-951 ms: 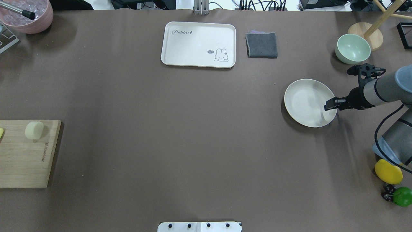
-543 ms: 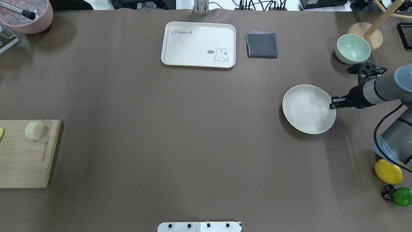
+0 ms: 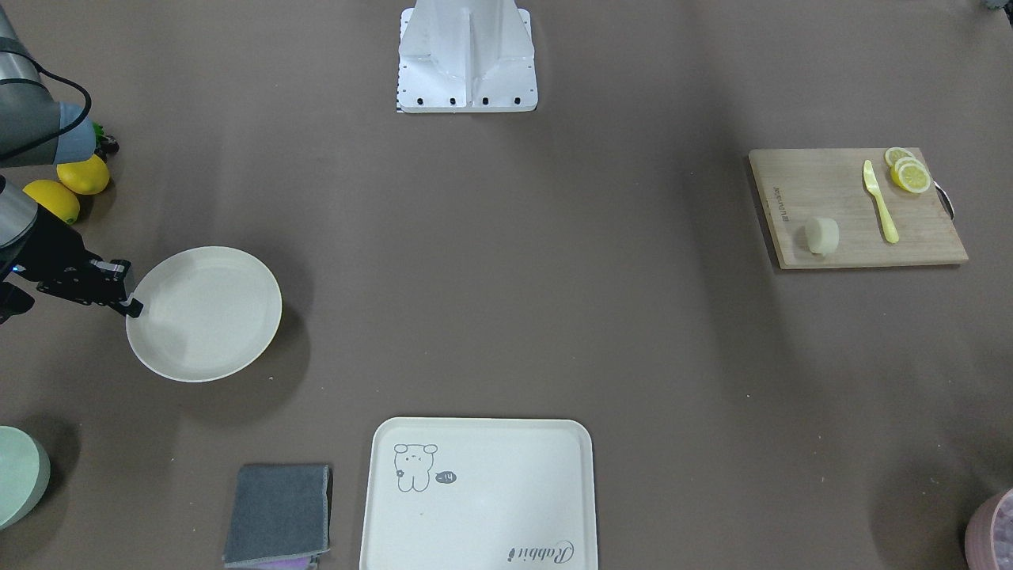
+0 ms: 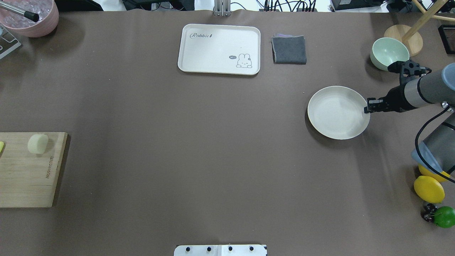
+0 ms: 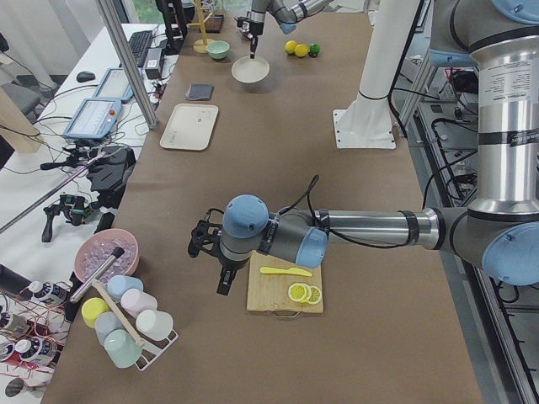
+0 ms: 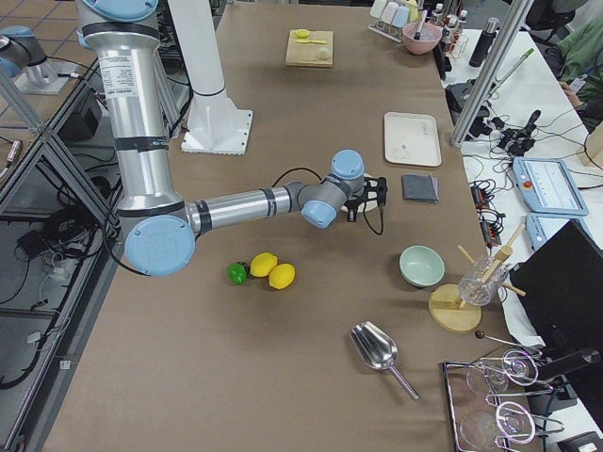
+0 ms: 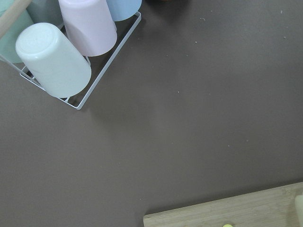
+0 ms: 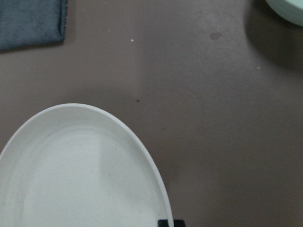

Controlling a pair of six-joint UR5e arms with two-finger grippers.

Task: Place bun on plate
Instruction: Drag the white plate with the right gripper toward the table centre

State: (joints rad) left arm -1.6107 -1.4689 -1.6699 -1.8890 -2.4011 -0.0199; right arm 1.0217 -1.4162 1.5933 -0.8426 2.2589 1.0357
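On my near left, the small pale cream-white soft bun (image 4: 38,143) lies on the light wooden cutting board (image 4: 32,177), untouched, and my left gripper (image 5: 223,286) hangs just off the board's outer end, not over the bun. Only the side camera shows that hand, so I cannot tell whether it is wide or narrow. Farther out on my right, my right gripper (image 4: 367,107) is pinched narrow on the rim of the round shallow cream-white plate (image 4: 334,113), holding it by that edge alone. Beyond the plate sit the pale green bowl (image 4: 389,53), the dark grey folded cloth (image 4: 289,49) and the cream rectangular tray with a rabbit drawing (image 4: 218,48). Bun and plate are well apart, at opposite ends of the table, so I judge the task barely begun. A thin grip on one edge could let the plate tilt or slip, and a swing could knock the bowl near my wrist. The bun is soft and rounded, so a hard squeeze would dent it and an off-centre one could roll it away. The overhead view cuts off the board's far end. The front-facing view shows the yellow lemon slices (image 3: 908,172) and the yellow plastic knife (image 3: 880,202) lying there. My right wrist view shows both fingertips at the rim.
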